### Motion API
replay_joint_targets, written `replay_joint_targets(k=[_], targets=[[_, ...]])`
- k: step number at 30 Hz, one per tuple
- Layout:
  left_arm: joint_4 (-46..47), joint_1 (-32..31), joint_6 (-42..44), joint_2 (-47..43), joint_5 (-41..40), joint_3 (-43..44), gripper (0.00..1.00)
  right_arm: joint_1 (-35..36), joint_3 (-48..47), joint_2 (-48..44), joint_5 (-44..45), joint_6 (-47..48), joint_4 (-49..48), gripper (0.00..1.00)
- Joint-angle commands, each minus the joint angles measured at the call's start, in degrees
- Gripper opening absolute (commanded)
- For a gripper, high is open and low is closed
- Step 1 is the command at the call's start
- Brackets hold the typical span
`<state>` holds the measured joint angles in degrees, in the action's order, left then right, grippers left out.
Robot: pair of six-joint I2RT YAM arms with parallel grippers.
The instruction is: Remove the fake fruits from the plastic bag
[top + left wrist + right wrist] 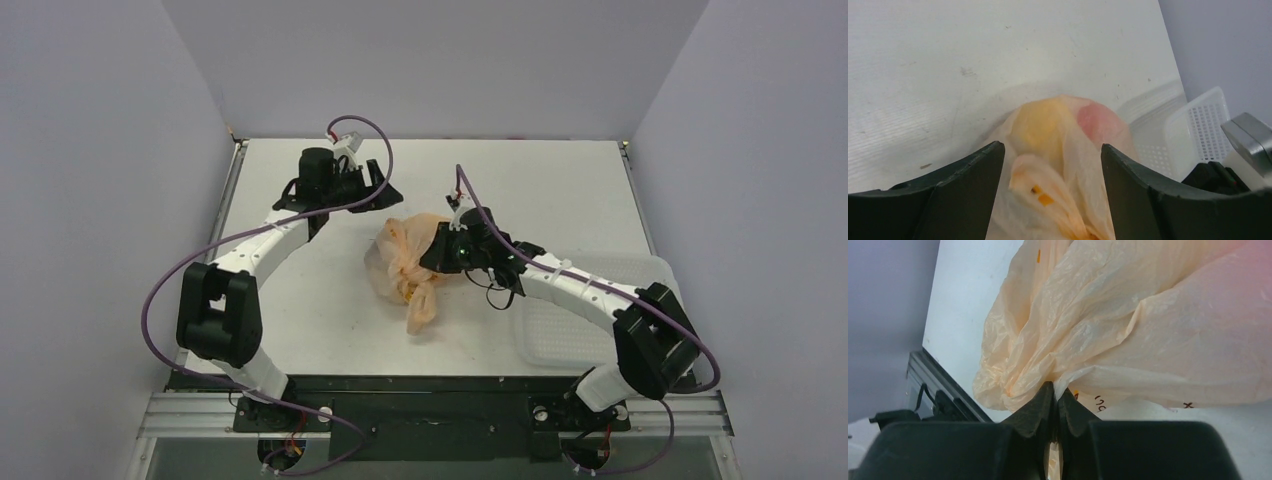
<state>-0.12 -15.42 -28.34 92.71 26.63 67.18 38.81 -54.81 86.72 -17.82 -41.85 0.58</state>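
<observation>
From the overhead camera, I see the plastic bag [408, 262] lying crumpled near the middle of the table [560, 190], between the two arms, with a twisted tail trailing toward the near edge. My right gripper [436, 254] is against the bag's right side, though from up here its own head hides the fingers. My left gripper [384, 198] sits just beyond the bag's far left corner, close but apart from it (nothing in it that I can make out). A white tray [565, 325] lies on the right of the table, partly under the right arm. Through the left wrist camera, the two dark fingers [960, 200] stand wide apart and empty. The bag fills the gap in the view beyond them, and through the thin plastic I can see a yellow fruit [1037, 125] and, just to its right, a pinkish-red fruit [1099, 122], both inside the bag. The tray's perforated wall shows past the bag on the right. Through the right wrist camera, the jaws are pinched together on a gathered fold of the bag, with a sliver of plastic caught between them. The rest of the bag billows up and away over the table (from this side I get only a pink tint at the upper right, no clear fruit shape).
</observation>
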Motion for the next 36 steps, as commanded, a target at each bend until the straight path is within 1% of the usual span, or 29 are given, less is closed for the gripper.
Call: replay_joint_targets(k=[1, 2, 5, 8, 9, 10, 11, 12, 13, 14, 15, 16, 17, 20, 21, 22, 23, 24, 25, 26, 27, 29, 30, 31, 32, 33, 34, 35, 36], targets=[[-7.5, -1.5, -1.8, 2.0, 4.8, 6.2, 0.67, 3.4, -2.4, -4.4, 5.0, 5.8, 11.7, 0.05], [-7.4, -1.9, -2.8, 1.9, 5.2, 5.8, 0.66, 3.8, -2.5, -5.6, 5.5, 6.4, 12.9, 0.05], [-4.4, -2.3, -4.3, -0.2, 5.5, 4.0, 0.65, 4.8, -0.7, -8.8, 9.1, 8.6, 15.8, 0.13], [-6.1, -2.4, -1.8, -2.5, 3.9, 3.8, 0.65, 5.1, 1.0, -11.4, 13.0, 9.3, 16.3, 0.16], [-6.9, -2.5, 0.4, -4.1, 2.0, 4.2, 0.66, 5.3, 2.7, -13.0, 14.4, 9.1, 16.0, 0.2], [-8.2, -2.5, 1.5, -4.8, 1.1, 4.5, 0.66, 6.3, 3.9, -13.9, 18.3, 8.3, 14.9, 0.24], [-8.6, -2.5, 3.5, -6.3, -0.2, 5.0, 0.67, 6.9, 6.1, -16.0, 20.4, 8.1, 14.2, 0.36], [-9.3, -2.4, 4.2, -6.9, -0.6, 5.2, 0.68, 8.0, 7.1, -17.0, 23.7, 8.1, 12.8, 0.42], [-9.5, -2.2, 5.7, -8.1, -0.8, 5.4, 0.69, 8.6, 8.2, -18.2, 25.3, 7.9, 12.8, 0.51], [-9.7, -2.2, 6.5, -8.7, -0.8, 5.3, 0.7, 9.9, 8.6, -18.7, 28.8, 7.7, 13.2, 0.54], [-9.8, -2.2, 7.9, -9.9, -1.1, 5.1, 0.72, 10.6, 8.8, -19.5, 30.4, 7.8, 13.3, 0.58], [-10.0, -2.2, 8.6, -10.8, -1.3, 5.0, 0.72, 12.0, 9.3, -19.9, 32.5, 8.3, 13.0, 0.6], [-10.2, -2.4, 9.9, -11.1, -1.8, 4.9, 0.74, 12.6, 9.5, -20.1, 32.7, 8.8, 12.6, 0.62], [-12.4, -3.9, 13.2, -12.3, -3.5, 5.1, 0.74, 14.9, 9.6, -19.0, 32.3, 10.3, 11.5, 0.65], [-13.5, -4.5, 15.2, -12.5, -5.7, 5.0, 0.75, 15.3, 9.9, -18.3, 32.0, 9.4, 10.9, 0.65], [-14.3, -6.8, 16.4, -13.0, -7.1, 4.7, 0.76, 15.5, 10.9, -18.2, 31.6, 8.5, 9.1, 0.66], [-16.5, -8.5, 19.4, -13.2, -12.1, 4.6, 0.76, 15.6, 11.4, -18.0, 31.4, 6.5, 8.3, 0.67], [-17.3, -12.8, 20.7, -13.9, -19.9, 4.4, 0.77, 15.6, 12.1, -18.2, 31.1, 5.7, 6.9, 0.69], [-18.3, -14.8, 22.1, -14.4, -23.7, 3.5, 0.78, 15.6, 12.3, -18.6, 30.4, 4.7, 6.3, 0.7], [-18.8, -18.0, 21.8, -15.4, -28.0, 1.8, 0.78, 15.6, 12.2, -18.9, 30.3, 4.4, 6.2, 0.71], [-18.7, -19.0, 19.1, -16.1, -28.5, 0.6, 0.78, 15.6, 12.0, -19.6, 30.5, 4.0, 6.4, 0.71], [-16.7, -20.7, 12.4, -19.4, -28.6, -4.6, 0.79, 15.3, 11.5, -20.8, 30.7, 4.0, 7.5, 0.71], [-15.8, -22.1, 7.5, -22.3, -30.0, -8.5, 0.79, 15.1, 11.5, -21.6, 30.6, 4.2, 7.6, 0.71], [-13.7, -23.1, 5.4, -23.8, -30.8, -10.5, 0.79, 14.7, 11.6, -22.1, 30.0, 4.6, 7.6, 0.72], [-12.8, -25.1, 1.3, -26.7, -32.3, -14.3, 0.79, 14.4, 12.0, -23.1, 29.7, 4.7, 7.4, 0.71], [-10.6, -26.1, -0.5, -28.0, -33.2, -15.9, 0.79, 13.4, 12.4, -23.7, 28.3, 4.5, 6.7, 0.71], [-9.8, -28.3, -4.1, -30.5, -35.0, -18.7, 0.79, 12.7, 13.6, -25.0, 27.3, 4.3, 6.1, 0.71], [-8.6, -29.4, -5.5, -31.4, -36.1, -19.7, 0.79, 11.2, 15.0, -25.7, 25.1, 3.7, 4.9, 0.7], [-8.1, -31.7, -7.9, -33.2, -38.6, -21.5, 0.79, 10.3, 15.7, -26.9, 23.7, 3.5, 4.4, 0.68]])
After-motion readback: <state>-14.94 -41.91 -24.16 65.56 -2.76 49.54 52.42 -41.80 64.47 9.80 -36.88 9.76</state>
